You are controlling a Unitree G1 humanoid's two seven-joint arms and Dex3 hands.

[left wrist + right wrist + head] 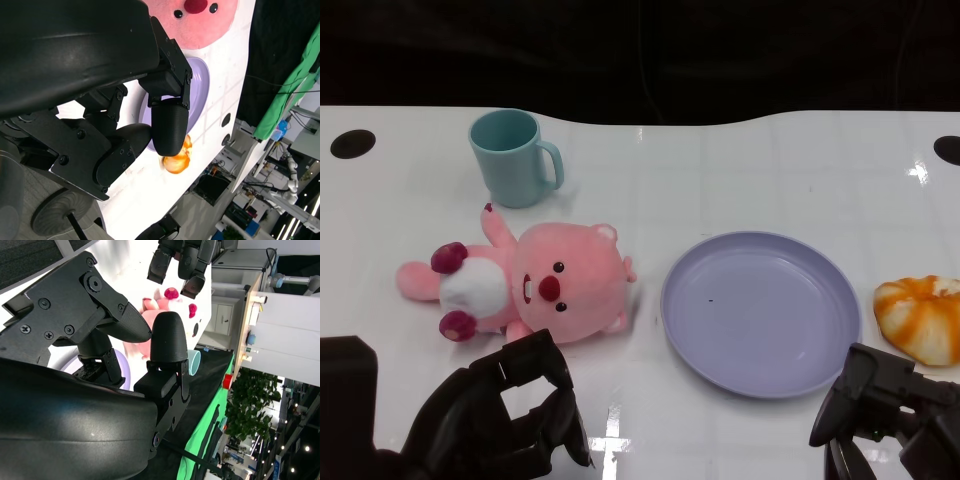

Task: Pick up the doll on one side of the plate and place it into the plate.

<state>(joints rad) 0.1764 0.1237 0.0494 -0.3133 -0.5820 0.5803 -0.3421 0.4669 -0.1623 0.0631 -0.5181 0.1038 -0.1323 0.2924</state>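
Observation:
A pink plush doll with a white belly and dark red paws lies on its back on the white table, just left of the lavender plate. My left hand hovers at the near edge just below the doll, fingers closed, holding nothing. My right hand sits at the lower right, near the plate's front right rim, and is also empty. The left wrist view shows the doll's face and the plate beyond my fingers. In the right wrist view the doll lies beyond my fingers.
A teal mug stands behind the doll at the back left. An orange and white bun-like toy lies right of the plate, close to my right hand. A dark backdrop runs along the table's far edge.

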